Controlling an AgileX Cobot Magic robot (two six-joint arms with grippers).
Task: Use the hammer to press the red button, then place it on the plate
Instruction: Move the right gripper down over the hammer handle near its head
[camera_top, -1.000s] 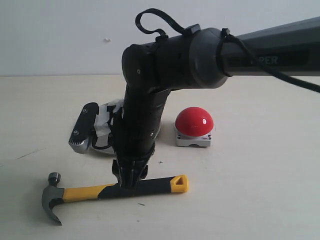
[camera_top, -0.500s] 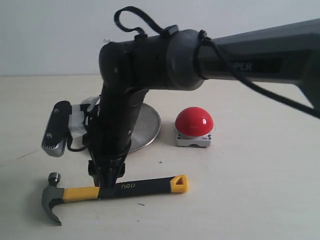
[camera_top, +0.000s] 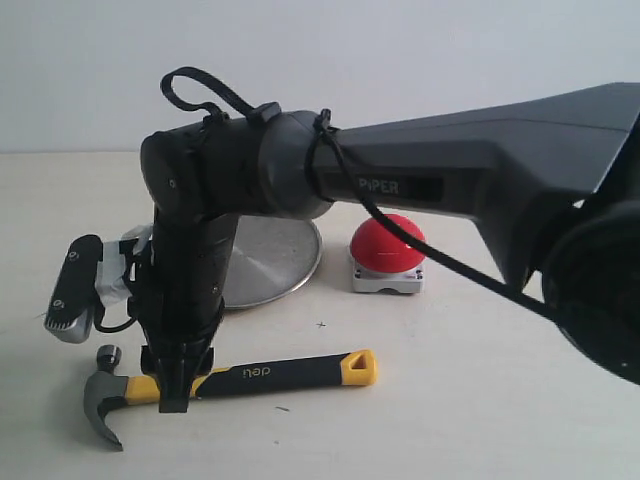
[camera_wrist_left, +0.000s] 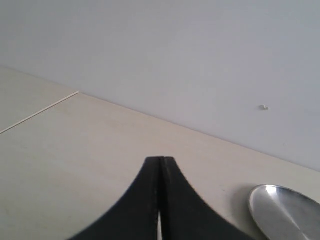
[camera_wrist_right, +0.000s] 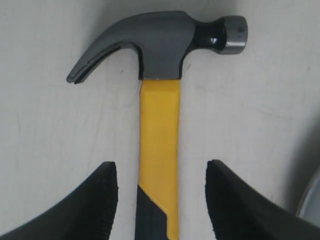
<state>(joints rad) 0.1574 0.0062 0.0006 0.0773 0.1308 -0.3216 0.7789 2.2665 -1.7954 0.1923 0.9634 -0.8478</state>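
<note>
While hanging low, straddles the hammer (camera_wrist_right: 159, 115) near its head with right gripper (camera_wrist_right: 161, 170) spread apart, not touching. Holds left gripper (camera_wrist_left: 161, 162) pressed together. Shows hammer flat on the table (camera_top: 480, 410), near plate (camera_top: 270, 255) and red button (camera_top: 388, 243).

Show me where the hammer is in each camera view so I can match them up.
Exterior: hammer lies lower left, head leftmost, right pincer over its handle.
Left wrist: not in it.
Right wrist: hammer at picture centre, head uppermost, handle inside the open pincer.
Shared landmark: the plate, exterior centre-left, left wrist picture's lower-right corner.
</note>
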